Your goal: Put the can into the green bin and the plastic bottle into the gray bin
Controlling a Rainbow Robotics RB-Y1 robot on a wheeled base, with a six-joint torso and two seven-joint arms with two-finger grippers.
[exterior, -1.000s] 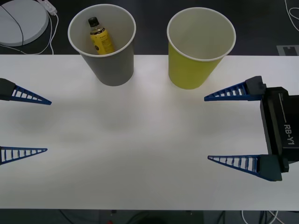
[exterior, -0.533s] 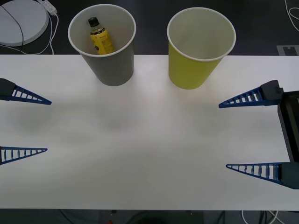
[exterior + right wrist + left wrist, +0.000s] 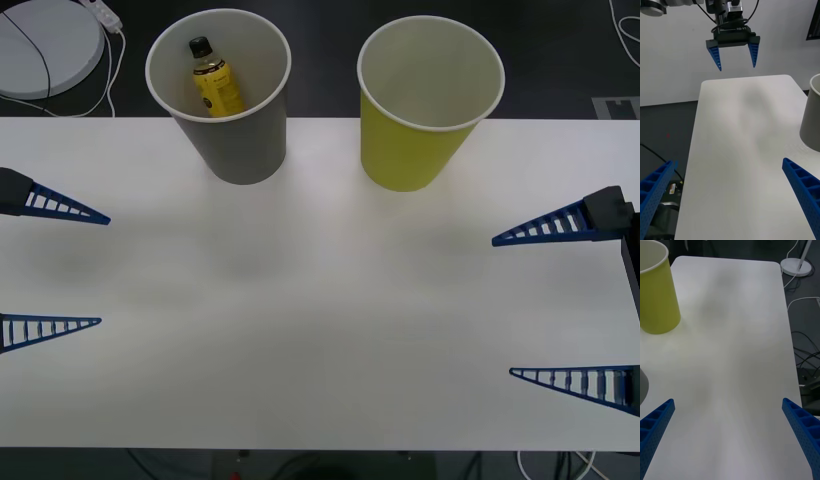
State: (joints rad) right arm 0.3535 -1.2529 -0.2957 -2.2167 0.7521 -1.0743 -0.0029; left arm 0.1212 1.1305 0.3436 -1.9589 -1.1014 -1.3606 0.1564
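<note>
plastic bottle (image 3: 216,82) inside gray bin (image 3: 232,140), green bin (image 3: 415,150) beside

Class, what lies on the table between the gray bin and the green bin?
Nothing: in the front view, only bare white table shows between the gray bin and the green bin.

the gray bin (image 3: 225,95) and the green bin (image 3: 425,100) are set side by side at the far edge of the worktop (image 3: 300,320), gray bin on the left. the plastic bottle (image 3: 213,80) is held inside the gray bin.
</note>
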